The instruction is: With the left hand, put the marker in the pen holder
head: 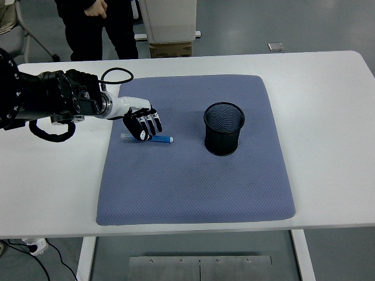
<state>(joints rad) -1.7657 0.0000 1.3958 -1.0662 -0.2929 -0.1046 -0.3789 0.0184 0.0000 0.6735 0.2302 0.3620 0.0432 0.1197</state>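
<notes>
A blue marker (162, 139) with a white end lies flat on the blue-grey mat (193, 175), left of centre. My left hand (142, 124) hovers right over the marker's left half, palm down, fingers partly closed and pointing at it, covering part of it; nothing is grasped. The black mesh pen holder (224, 129) stands upright on the mat, about a hand's width to the right of the marker's tip. My right arm does not show.
The mat lies on a white table (328, 117). A black cable (114, 73) loops behind my left wrist. A person in dark trousers (96, 29) stands beyond the far edge at top left, beside a cardboard box (171, 48).
</notes>
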